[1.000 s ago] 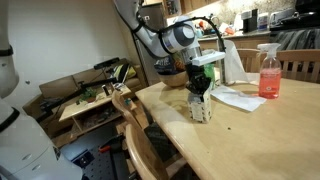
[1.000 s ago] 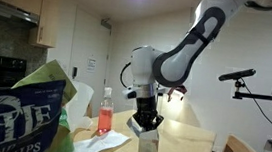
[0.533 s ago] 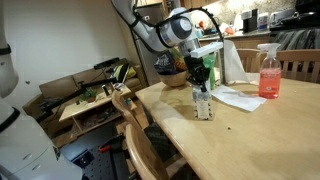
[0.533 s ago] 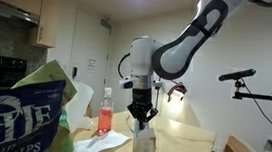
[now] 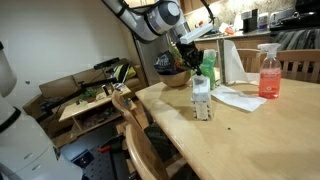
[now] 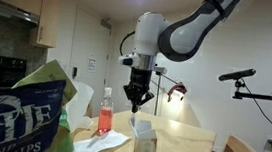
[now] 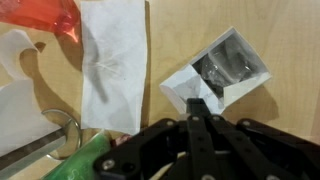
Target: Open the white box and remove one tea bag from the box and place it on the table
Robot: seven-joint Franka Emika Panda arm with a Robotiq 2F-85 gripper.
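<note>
Surroundings: white box [image 5: 201,100] stands upright on the surface [image 5: 250,140], near the edge by the wooden chair [image 5: 130,115]. In the wrist view the box [image 7: 222,75] is open, one flap folded out toward the tool; the inside looks dark and shiny, contents not readable.

A white paper sheet [image 7: 115,60] lies flat just beside the box. A spray bottle with red liquid [image 5: 268,72] stands beyond the paper, well apart from the box. A green object [image 7: 85,165], kind unclear, sits close to the box on the arm's side. A cluttered low bench [image 5: 85,100] stands off the surface, behind the chair. A chip bag [image 6: 17,110] fills the near foreground of an exterior view and hides part of the surface there.

The flap lies between tool and box opening.

Arm: elbow high, forearm bent down, wrist pointing down at the surface. Tool [image 6: 134,103] hangs above the box [image 6: 144,147], fingertips right at its raised flap, seen also in the other exterior view [image 5: 193,58].

Tool state: fingers [image 7: 195,108] pressed together. Whether anything is pinched between the tips I cannot tell.
</note>
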